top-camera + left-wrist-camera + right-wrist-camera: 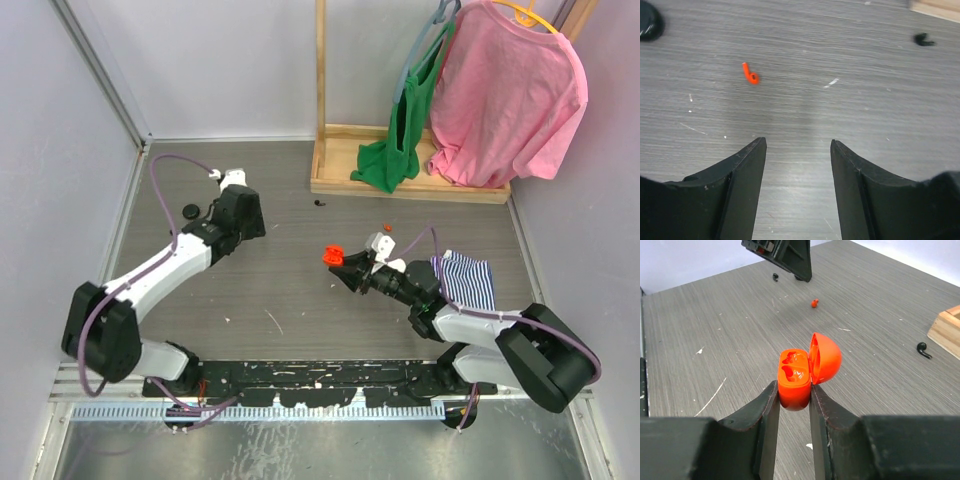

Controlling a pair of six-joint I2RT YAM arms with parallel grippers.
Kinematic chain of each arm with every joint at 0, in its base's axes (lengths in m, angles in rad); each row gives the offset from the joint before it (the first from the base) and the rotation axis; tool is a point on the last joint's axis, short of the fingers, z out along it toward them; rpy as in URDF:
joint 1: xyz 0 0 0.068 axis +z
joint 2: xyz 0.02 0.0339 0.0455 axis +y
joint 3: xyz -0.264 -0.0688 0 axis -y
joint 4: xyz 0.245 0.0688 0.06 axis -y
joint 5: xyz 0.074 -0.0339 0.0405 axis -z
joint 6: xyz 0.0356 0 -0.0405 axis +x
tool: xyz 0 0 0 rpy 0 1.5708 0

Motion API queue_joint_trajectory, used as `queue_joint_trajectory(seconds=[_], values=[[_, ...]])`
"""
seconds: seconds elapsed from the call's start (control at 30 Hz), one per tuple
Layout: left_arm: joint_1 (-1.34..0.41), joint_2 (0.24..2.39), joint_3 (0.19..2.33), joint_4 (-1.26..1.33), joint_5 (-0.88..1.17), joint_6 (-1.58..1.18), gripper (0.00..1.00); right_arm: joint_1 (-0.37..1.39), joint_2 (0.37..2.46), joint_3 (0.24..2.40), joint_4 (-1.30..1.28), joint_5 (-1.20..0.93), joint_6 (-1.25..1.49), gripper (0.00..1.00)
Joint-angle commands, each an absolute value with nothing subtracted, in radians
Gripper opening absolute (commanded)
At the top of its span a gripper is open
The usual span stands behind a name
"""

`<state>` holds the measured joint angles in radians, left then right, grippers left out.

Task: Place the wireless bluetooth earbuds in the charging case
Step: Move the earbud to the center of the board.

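Orange charging case [794, 369], lid swung open, sits in the centre of the right wrist frame. The right gripper [792, 386] has it pinched tight at the base. The left gripper [797, 144] hangs over the grey table [850, 105], its jaws about half apart and gripping nothing. We note a red earbud [751, 75] lying upper left in that frame, beyond the fingertips. A black earbud [924, 39] lies upper right.
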<state>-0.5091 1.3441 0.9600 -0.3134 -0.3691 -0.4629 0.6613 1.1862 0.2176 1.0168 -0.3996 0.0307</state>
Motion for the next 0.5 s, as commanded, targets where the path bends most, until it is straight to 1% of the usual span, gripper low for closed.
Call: queue_joint_trajectory(seconds=[0.0,0.1,0.3,0.47], values=[[-0.451,1.457,1.048,-0.332,-0.437,-0.535,0.56,0.667,1.213,0.195,1.192,-0.329,0.010,0.01],[-0.420,1.559,1.114,-0.367,-0.460,-0.539,0.56,0.666,1.230,0.188,1.219,-0.327,0.012,0.01],[-0.374,1.745,1.248,-0.437,-0.468,-0.509,0.45,0.667,1.230,0.190,1.212,-0.327,0.012,0.01],[-0.338,1.839,1.313,-0.467,-0.454,-0.507,0.42,0.668,1.244,0.197,1.210,-0.333,0.011,0.01]])
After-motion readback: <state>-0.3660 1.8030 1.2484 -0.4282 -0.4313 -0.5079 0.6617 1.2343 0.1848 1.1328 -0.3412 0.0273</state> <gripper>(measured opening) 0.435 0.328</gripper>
